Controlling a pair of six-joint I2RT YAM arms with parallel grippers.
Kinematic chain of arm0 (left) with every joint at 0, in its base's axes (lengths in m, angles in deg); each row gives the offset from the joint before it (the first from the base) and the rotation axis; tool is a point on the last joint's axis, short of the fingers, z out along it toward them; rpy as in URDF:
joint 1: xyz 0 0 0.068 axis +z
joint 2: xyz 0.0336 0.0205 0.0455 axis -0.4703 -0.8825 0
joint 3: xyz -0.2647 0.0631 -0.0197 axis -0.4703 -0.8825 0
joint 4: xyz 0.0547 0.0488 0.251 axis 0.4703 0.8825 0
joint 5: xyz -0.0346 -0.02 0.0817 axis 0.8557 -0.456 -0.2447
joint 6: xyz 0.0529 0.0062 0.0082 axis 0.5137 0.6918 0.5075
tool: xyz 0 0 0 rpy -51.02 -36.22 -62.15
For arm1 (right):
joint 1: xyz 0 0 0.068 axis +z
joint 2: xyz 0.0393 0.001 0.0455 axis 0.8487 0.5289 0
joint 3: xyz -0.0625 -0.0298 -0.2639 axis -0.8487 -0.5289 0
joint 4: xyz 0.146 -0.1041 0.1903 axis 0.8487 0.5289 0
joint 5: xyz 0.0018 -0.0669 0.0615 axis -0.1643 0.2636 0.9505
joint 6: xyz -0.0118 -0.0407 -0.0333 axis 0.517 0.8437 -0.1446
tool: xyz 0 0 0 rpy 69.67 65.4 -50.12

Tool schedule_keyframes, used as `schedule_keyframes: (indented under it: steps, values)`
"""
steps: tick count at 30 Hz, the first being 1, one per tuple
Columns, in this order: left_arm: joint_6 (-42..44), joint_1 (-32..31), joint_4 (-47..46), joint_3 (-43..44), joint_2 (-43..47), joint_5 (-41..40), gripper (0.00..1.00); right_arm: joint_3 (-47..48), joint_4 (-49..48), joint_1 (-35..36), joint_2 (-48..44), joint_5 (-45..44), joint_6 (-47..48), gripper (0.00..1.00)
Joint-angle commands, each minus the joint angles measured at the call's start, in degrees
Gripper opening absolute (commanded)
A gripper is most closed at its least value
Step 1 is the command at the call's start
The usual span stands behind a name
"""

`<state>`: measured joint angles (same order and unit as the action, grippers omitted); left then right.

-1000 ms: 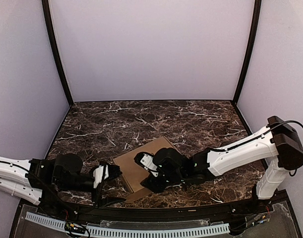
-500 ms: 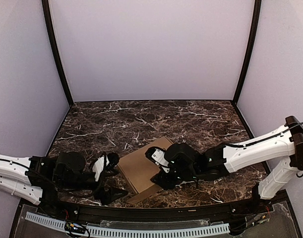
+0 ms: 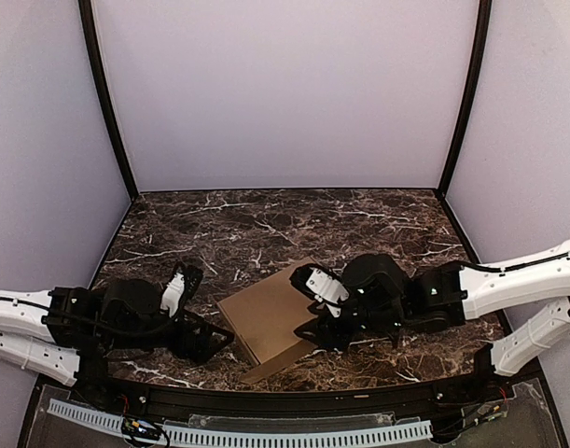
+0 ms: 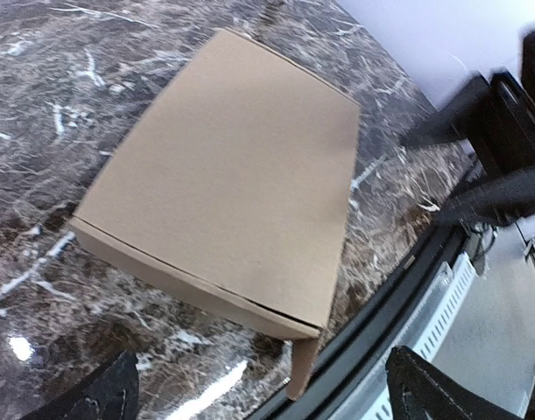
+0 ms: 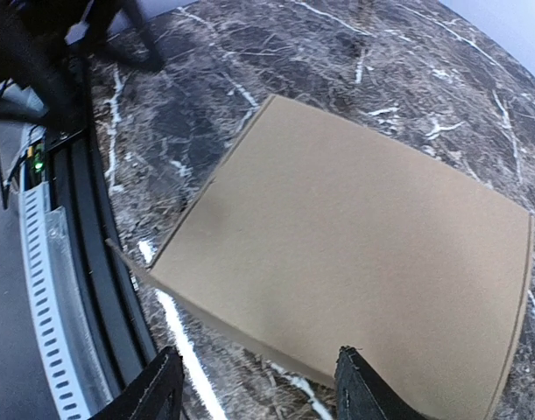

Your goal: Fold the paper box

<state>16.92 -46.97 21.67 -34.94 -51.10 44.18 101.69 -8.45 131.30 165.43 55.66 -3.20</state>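
The paper box [image 3: 266, 317] lies shut and flat on the marble table, a shallow brown mailer with a small flap [image 3: 266, 369] poking out at its near corner. My left gripper [image 3: 208, 310] is open wide just left of the box and apart from it. In the left wrist view the box [image 4: 232, 175] fills the middle and the left gripper [image 4: 267, 404] has nothing between its fingers. My right gripper [image 3: 308, 306] hovers open over the box's right edge. The right wrist view shows the box [image 5: 363, 254] under the right gripper [image 5: 260, 394], which holds nothing.
The black rail [image 3: 294, 397] and a white perforated strip [image 3: 266, 434] run along the table's near edge, close to the box's flap. Purple walls [image 3: 285, 93] close in the back and both sides.
Both arms have drawn back from the box, the left one to the left, the right one to the right. The box has stayed almost where it was.
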Motion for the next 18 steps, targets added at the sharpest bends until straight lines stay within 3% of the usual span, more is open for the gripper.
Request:
schedule_keyframes:
  steps: [1,5,10,18]
  values:
    - [3.72,5.62,8.78,6.63,-4.12,-5.58,0.98,-4.19,-4.36,4.94,-2.30,1.95,-3.98,0.58]
    - [13.28,13.69,9.33,12.34,-11.88,-4.50,0.99,-5.29,-3.77,10.97,-0.85,-7.21,-13.34,0.62]
    - [25.05,22.13,4.55,17.35,-22.51,5.18,0.99,-5.53,-3.61,15.18,4.09,-13.57,-23.85,0.70]
    - [27.22,28.45,-4.68,17.66,-35.49,21.84,0.99,-2.89,-5.36,15.77,11.68,-14.99,-29.18,0.80]
